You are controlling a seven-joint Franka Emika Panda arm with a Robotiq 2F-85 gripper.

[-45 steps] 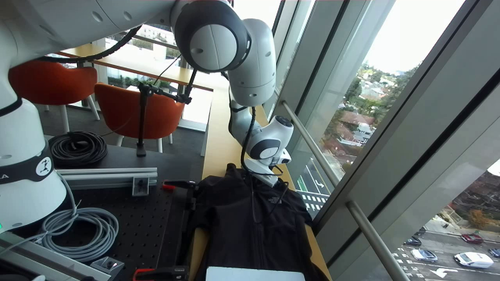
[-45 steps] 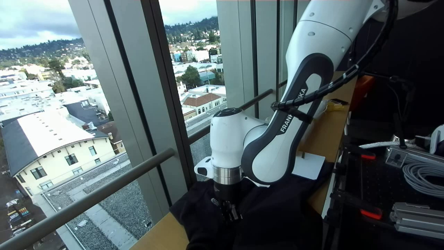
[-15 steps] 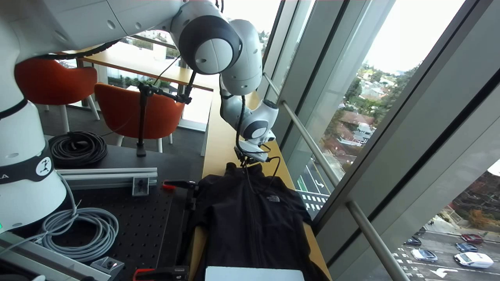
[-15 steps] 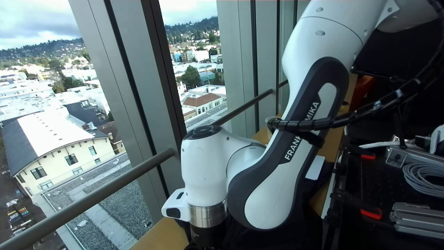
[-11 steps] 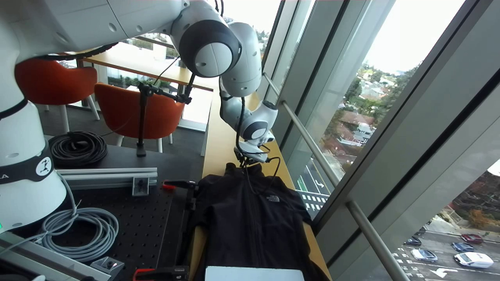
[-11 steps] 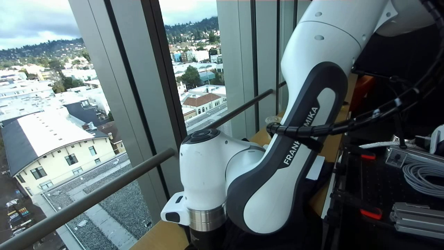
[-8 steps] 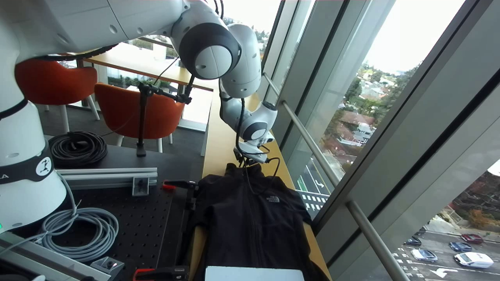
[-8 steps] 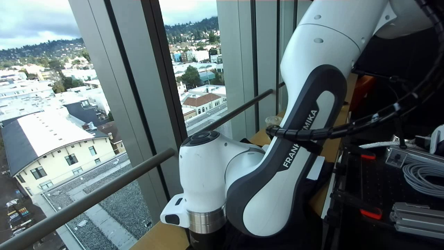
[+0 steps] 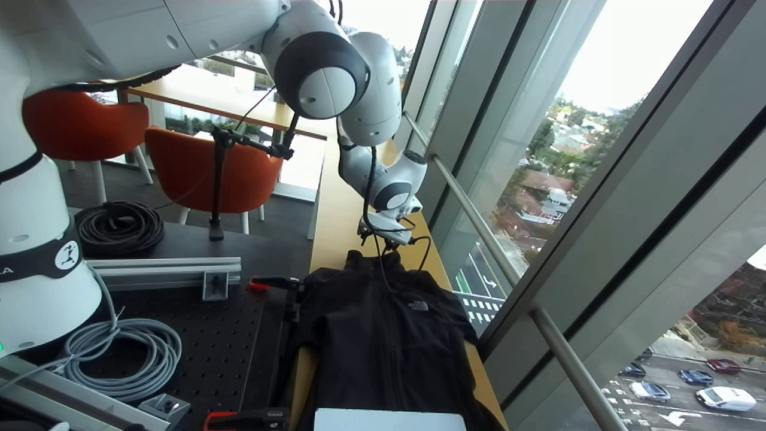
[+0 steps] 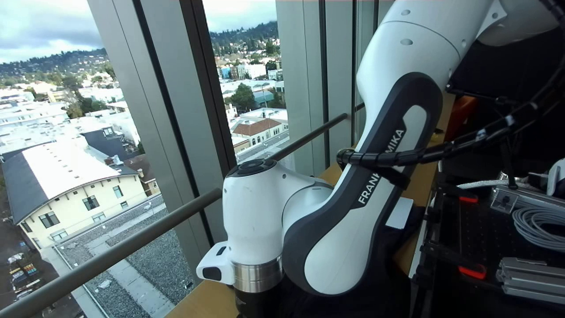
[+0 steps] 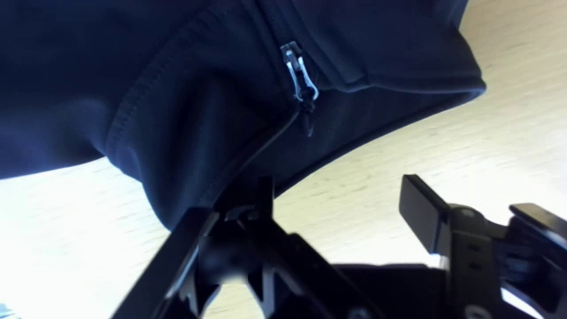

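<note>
the arm (image 10: 410, 53) was white, its dark grey panel (image 10: 342, 205) white-lettered, with a black hose (image 10: 428, 154) and a silver ring (image 10: 257, 276).

The jacket (image 9: 359, 335) reads THE NORTH FACE, the arm (image 10: 362, 216) "FRANK…MIKA"

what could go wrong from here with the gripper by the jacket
The open gripper has one fingertip by the collar and the other over the table, so closing here might miss the collar or pinch only its edge. The zipper pull lies near that edge and might snag. In an exterior view, the wrist cable loops against the jacket and could drag it.
</note>
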